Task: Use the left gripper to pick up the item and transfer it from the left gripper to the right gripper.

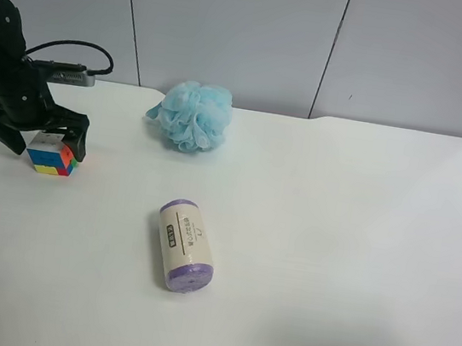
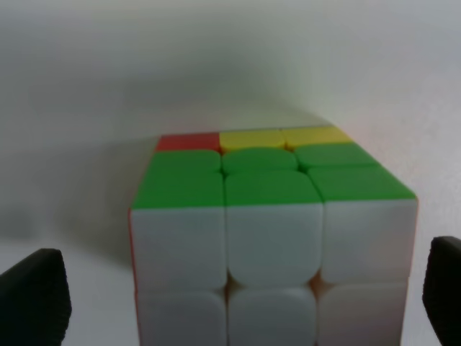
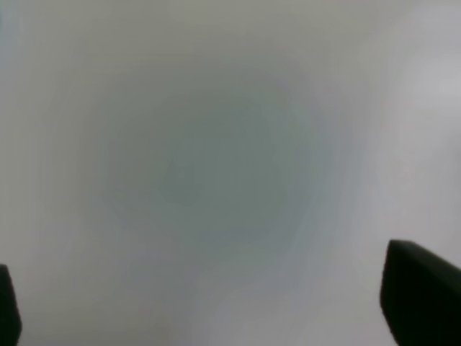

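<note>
The item, a small puzzle cube (image 1: 52, 157), sits on the white table at the exterior high view's left. My left gripper (image 1: 45, 145) hangs over it, open, one black finger on either side. In the left wrist view the item (image 2: 266, 238) fills the middle, showing white squares in front and green, yellow and red ones behind. The left gripper (image 2: 238, 299) straddles it, with a gap between each fingertip and the cube's sides. My right gripper (image 3: 214, 303) is open over blurred bare table with nothing between its fingertips. It is out of the exterior high view.
A light blue mesh bath puff (image 1: 192, 114) rests at the back of the table (image 1: 359, 243), near the grey wall. A white roll with purple ends (image 1: 184, 246) lies in the middle, to the right of the cube in the exterior high view.
</note>
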Controlling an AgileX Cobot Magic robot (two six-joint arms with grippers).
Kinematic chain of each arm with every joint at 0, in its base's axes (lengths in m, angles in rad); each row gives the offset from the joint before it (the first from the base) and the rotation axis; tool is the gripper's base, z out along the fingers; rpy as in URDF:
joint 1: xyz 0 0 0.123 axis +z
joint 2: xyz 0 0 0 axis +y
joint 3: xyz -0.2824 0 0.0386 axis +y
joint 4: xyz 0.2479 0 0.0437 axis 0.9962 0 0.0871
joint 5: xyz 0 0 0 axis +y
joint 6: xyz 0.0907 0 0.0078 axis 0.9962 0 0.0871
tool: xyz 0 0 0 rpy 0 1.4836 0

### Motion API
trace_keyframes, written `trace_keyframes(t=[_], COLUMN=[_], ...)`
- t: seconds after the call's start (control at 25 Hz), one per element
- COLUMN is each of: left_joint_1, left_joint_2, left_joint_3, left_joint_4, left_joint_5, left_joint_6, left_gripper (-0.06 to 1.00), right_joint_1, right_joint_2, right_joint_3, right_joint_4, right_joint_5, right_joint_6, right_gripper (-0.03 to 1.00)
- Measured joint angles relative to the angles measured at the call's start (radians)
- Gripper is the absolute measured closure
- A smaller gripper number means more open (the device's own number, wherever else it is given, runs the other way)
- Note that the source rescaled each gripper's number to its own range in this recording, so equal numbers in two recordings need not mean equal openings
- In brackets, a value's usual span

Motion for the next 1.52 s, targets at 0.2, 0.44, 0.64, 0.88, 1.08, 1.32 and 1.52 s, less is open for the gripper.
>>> trace_keyframes(t=[0.2,0.44,0.64,0.88,1.08,1.32,1.52], left_joint_1=[0.000,0.000,0.000,0.000,0.000,0.000,0.000], left_joint_2=[0.016,0.029,0.029,0.029,0.029,0.029,0.029], left_joint_3=[0.000,0.000,-0.001,-0.001,-0.001,-0.001,-0.001], left_joint_4=[-0.002,-0.004,-0.004,-0.006,-0.006,-0.006,-0.006], left_joint_5=[-0.016,-0.022,-0.024,-0.024,-0.025,-0.025,-0.025], left_joint_6=[0.002,0.002,0.003,0.006,0.006,0.006,0.006], left_gripper=[-0.06,-0.06,-0.06,-0.04,0.05,0.20,0.37], right_joint_1=[0.000,0.000,0.000,0.000,0.000,0.000,0.000], right_joint_2=[0.000,0.000,0.000,0.000,0.000,0.000,0.000], right_joint_3=[0.000,0.000,0.000,0.000,0.000,0.000,0.000], right_joint_4=[0.000,0.000,0.000,0.000,0.000,0.000,0.000], right_joint_5=[0.000,0.000,0.000,0.000,0.000,0.000,0.000], right_joint_6=[0.000,0.000,0.000,0.000,0.000,0.000,0.000], right_gripper=[-0.03,-0.03,-0.03,-0.03,-0.03,-0.03,-0.03])
